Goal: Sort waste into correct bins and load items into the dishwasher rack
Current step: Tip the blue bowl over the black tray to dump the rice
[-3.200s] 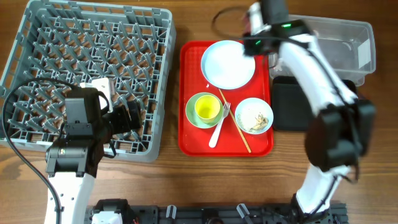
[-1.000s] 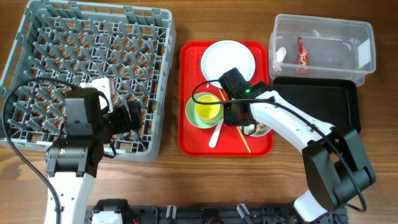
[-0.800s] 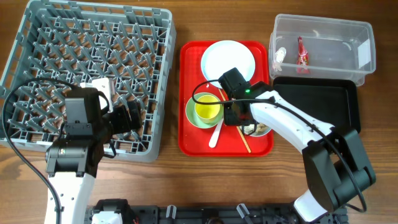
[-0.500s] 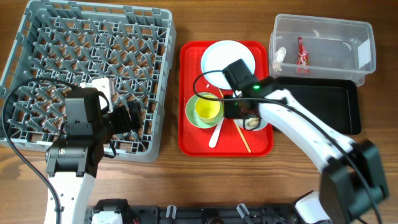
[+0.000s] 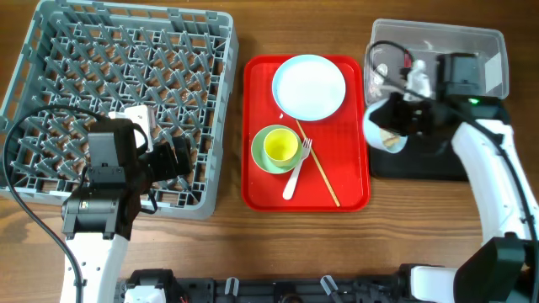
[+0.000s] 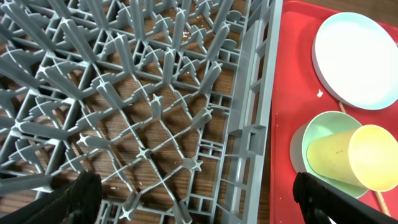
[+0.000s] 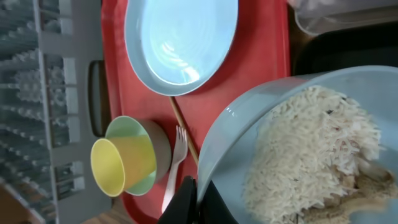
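My right gripper (image 5: 398, 120) is shut on the rim of the small white bowl (image 5: 381, 135). It holds the bowl tilted above the left edge of the black tray (image 5: 421, 162). In the right wrist view the jaws (image 7: 196, 198) pinch the rim and the bowl (image 7: 249, 130) is full of pale rice (image 7: 311, 155). The white plate (image 5: 309, 87), the green bowl (image 5: 263, 160) with the yellow cup (image 5: 280, 147) in it, and the white fork (image 5: 296, 171) lie on the red tray (image 5: 261, 84). The clear tub (image 5: 484, 50) is behind the arm and its contents are mostly hidden. My left gripper (image 6: 194, 200) is open over the grey rack (image 5: 118, 93).
A thin wooden stick (image 5: 320, 168) lies on the red tray beside the fork. The rack's right wall (image 6: 252, 124) runs next to the red tray (image 6: 286, 93). My right arm crosses the tub and the black tray.
My right gripper has lifted the small white bowl off the red tray and carried it right, to above the black tray's left edge, now tilted. The left arm has not moved.
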`<state>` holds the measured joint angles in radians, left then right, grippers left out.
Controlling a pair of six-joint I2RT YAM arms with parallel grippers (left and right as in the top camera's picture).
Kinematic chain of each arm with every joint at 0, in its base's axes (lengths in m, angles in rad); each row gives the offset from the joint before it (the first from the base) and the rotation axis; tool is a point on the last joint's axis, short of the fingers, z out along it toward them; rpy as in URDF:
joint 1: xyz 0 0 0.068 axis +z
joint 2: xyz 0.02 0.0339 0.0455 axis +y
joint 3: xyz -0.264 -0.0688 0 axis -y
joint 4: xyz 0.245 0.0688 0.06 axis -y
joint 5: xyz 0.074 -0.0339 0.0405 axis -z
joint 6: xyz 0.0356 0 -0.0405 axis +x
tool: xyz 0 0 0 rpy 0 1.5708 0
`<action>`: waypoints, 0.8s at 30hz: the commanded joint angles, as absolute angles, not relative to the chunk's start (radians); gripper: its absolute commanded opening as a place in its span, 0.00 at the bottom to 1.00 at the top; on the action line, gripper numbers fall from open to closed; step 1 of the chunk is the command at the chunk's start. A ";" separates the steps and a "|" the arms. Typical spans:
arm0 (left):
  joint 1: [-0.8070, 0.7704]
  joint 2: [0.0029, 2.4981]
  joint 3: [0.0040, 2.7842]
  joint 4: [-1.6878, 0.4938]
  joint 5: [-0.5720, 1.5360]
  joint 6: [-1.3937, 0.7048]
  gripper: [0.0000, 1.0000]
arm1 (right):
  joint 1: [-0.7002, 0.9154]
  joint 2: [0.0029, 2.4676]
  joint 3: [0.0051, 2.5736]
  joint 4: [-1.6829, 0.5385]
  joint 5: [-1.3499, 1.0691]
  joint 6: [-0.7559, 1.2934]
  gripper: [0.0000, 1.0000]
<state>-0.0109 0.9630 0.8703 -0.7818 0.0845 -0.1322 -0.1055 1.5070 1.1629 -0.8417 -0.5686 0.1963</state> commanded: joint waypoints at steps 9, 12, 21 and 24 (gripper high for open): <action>-0.004 0.962 0.891 -0.779 0.101 -0.120 1.00 | -0.390 1.747 1.071 -0.797 -1.170 0.054 0.04; -0.004 0.962 0.891 -0.780 0.101 -0.120 1.00 | -0.432 1.806 1.071 -0.793 -1.275 0.054 0.04; -0.004 0.962 0.891 -0.780 0.101 -0.120 1.00 | -0.632 1.870 1.071 -0.655 -1.522 0.273 0.04; -0.004 0.962 0.891 -0.780 0.101 -0.120 1.00 | -0.672 1.870 1.071 -0.595 -1.583 0.357 0.04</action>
<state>-0.0109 0.9630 0.8703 -0.7815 0.0849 -0.1322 -0.6479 1.8530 1.0729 -0.6262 -1.4681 0.2630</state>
